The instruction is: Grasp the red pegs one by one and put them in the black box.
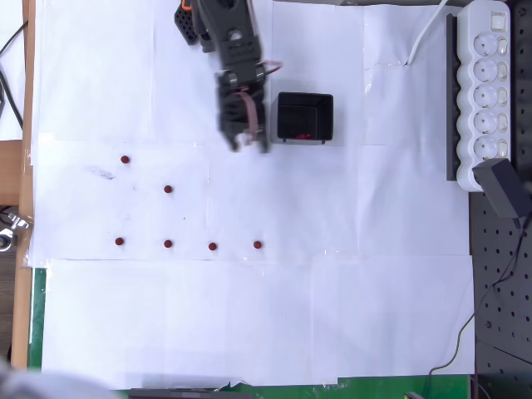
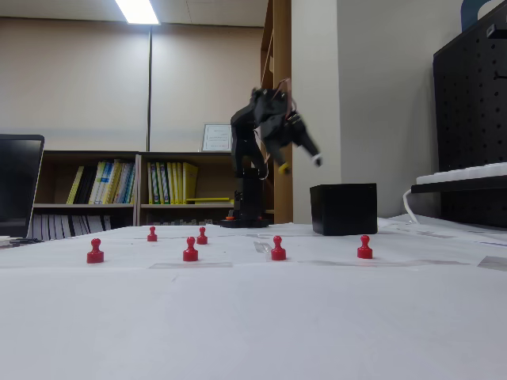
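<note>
Gripper [image 1: 251, 143] blurred, open or clenched unclear, beside black box [image 1: 305, 117], six red pegs [image 1: 168, 189] on paper, no legible writing.

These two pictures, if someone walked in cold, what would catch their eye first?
Probably the six red pegs dotted over the white paper, four of them in a row near the middle of the overhead view. Next, the black arm raised in the air with its claw tilted down just left of the black box in the fixed view. Looking down into the box, a bit of red shows at the bottom.
</note>
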Controlling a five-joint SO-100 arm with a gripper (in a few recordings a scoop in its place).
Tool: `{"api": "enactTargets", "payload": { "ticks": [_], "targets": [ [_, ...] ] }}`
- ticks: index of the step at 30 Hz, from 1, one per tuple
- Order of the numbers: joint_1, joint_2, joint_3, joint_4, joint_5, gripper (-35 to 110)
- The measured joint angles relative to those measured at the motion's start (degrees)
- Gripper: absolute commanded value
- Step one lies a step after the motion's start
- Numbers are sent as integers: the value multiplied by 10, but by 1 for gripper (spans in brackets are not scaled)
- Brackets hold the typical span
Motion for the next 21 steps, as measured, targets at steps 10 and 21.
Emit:
{"api": "enactTargets", "payload": {
  "ticks": [10, 21],
  "targets": [
    [106, 92, -149, -331, 100, 14],
    [131, 205, -162, -535, 133, 14]
  ]
}}
